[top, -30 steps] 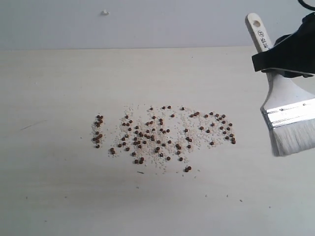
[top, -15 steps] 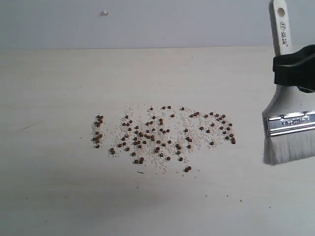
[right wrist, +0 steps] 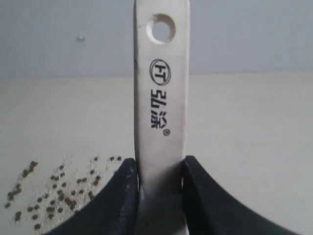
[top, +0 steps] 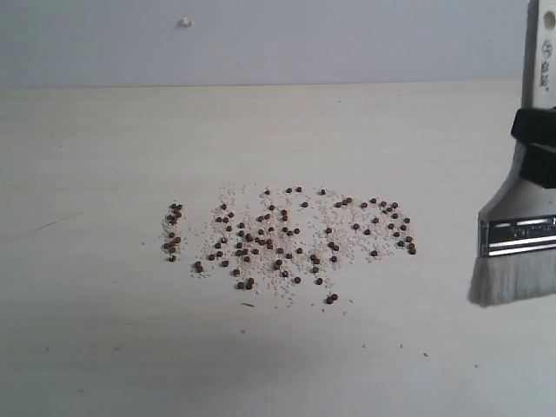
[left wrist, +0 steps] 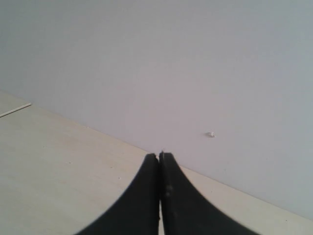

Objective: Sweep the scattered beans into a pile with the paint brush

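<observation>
At the right edge of the exterior frame our right gripper (top: 539,148) clamps the handle of the paint brush (top: 519,228), held upright with bristles down, near the beans (top: 287,243) but apart from them. The beans lie scattered among whitish grains across the middle of the table (top: 104,347), not heaped. In its wrist view our left gripper (left wrist: 160,159) has its jaws pressed together, empty.

The tiny round beans (top: 287,243) were reddish-brown, speckled among fine whitish grains (top: 261,204) over a pale cream surface (top: 104,347) with faint grain lines. The wide flat paint brush (top: 519,195) showed a pale wooden handle (right wrist: 173,107) printed with black characters, a silver metal band (top: 519,235) and off-white bristles (top: 512,280). The left tool (left wrist: 160,159) and right tool (right wrist: 160,169) were black; the plain wall (top: 304,43) was grey.
</observation>
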`<state>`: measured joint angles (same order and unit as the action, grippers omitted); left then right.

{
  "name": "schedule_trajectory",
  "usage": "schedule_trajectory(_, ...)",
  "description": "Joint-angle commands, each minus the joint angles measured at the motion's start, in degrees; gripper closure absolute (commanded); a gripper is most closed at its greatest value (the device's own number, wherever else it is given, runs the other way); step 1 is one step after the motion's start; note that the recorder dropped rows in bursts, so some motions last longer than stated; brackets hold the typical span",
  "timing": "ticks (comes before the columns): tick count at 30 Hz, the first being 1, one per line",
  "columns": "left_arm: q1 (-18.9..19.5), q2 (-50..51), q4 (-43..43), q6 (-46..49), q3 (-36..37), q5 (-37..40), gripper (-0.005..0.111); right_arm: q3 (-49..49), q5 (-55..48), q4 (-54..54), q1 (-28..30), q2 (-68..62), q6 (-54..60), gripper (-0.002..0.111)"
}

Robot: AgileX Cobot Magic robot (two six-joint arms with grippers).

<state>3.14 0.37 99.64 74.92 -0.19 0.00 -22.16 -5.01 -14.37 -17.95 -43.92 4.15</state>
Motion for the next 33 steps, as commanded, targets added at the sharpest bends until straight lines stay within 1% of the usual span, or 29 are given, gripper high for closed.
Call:
schedule_trajectory(1,-0.2,-0.4,0.3,0.2,0.2,0.0,0.107,-2.6,-0.7,-0.1,0.0,-1.4,0.6,0.108)
schedule_trajectory(4,-0.2,-0.4,0.3,0.2,0.2,0.0,0.107,-3.4,2.6,-0.1,0.0,-0.4,0.6,0.108)
schedule_trajectory(10,-0.2,-0.4,0.3,0.2,0.2,0.0,0.107,-1.6,0.2,-0.4,0.0,-0.1,-0.4,0.108)
schedule_trajectory(14,-0.2,-0.4,0.3,0.2,0.2,0.0,0.107,-2.8,1.7,-0.4,0.0,1.5,-0.4,0.108)
schedule_trajectory(17,-0.2,-0.4,0.3,0.2,0.2,0.0,0.107,-1.1,1.2,-0.4,0.0,1.9,-0.4,0.108)
schedule_trajectory(21,-0.2,-0.4,0.3,0.2,0.2,0.0,0.107,-0.5,-2.5,-0.4,0.0,-1.8,0.6,0.108)
schedule_trajectory(27,-0.2,-0.4,0.3,0.2,0.2,0.0,0.107,-0.5,-1.8,-0.5,0.0,-9.9,0.7,0.108)
schedule_trajectory(33,-0.2,-0.4,0.3,0.2,0.2,0.0,0.107,-0.5,-0.8,-0.5,0.0,-10.3,0.7,0.108)
